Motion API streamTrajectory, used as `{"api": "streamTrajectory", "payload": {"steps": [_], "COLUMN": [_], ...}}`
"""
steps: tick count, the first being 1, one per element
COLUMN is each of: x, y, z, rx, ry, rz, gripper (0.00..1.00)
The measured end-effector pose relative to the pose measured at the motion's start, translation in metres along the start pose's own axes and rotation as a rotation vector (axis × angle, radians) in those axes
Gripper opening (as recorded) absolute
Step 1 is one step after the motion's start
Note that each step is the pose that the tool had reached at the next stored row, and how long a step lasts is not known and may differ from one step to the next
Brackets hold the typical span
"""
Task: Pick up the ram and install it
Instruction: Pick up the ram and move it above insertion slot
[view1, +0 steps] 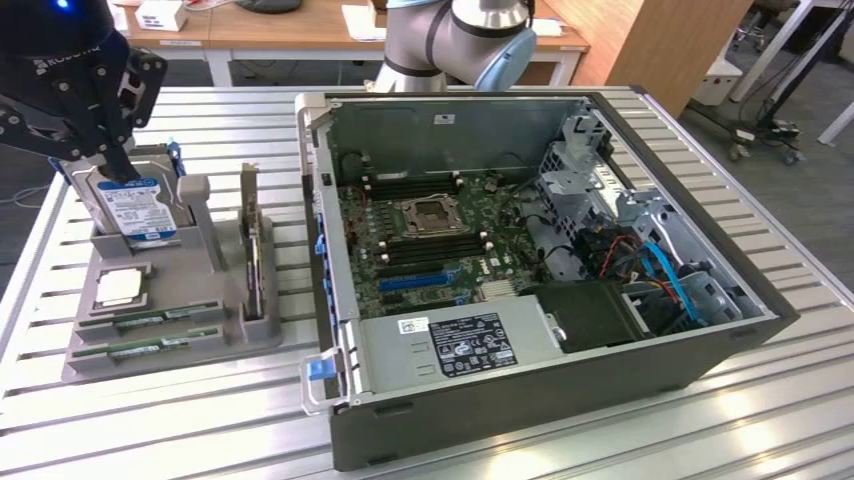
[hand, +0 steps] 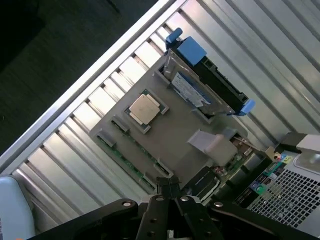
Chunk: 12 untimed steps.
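Two green ram sticks (view1: 150, 320) lie in slots along the near side of a grey holder (view1: 214, 260) at the exterior view's left. My black gripper (view1: 122, 166) hangs high above the holder, near the ends of the sticks. Its fingers are shut with nothing between them. In the wrist view the closed fingertips (hand: 170, 189) point down toward the holder (hand: 175, 140), with the ram (hand: 127, 159) along its edge below them. The open computer case (view1: 534, 250) holds the motherboard with long black slots (view1: 427, 245) beside the CPU socket.
The holder also carries a silver CPU (view1: 120, 287) and an upright dark expansion card (view1: 250, 235). The case has a power supply (view1: 461, 345), a drive cage and blue cables (view1: 667, 275). All of it stands on a slatted metal table (view1: 160, 420); a wooden desk stands behind.
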<state>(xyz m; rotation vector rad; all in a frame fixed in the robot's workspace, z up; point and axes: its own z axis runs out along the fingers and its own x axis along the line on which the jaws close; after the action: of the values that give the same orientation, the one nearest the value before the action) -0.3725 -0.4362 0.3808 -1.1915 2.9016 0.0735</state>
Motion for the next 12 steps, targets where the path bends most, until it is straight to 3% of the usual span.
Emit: {"api": "streamTrajectory", "payload": {"steps": [5,12], "x": [0.0,0.0001], "y": [-0.0001,0.0001], "z": [0.0,0.0], "rx": [-0.0004,0.004], "ry": [0.0051,0.0171], "rz": [-0.086,-0.198], "gripper": [0.1,0.1]}}
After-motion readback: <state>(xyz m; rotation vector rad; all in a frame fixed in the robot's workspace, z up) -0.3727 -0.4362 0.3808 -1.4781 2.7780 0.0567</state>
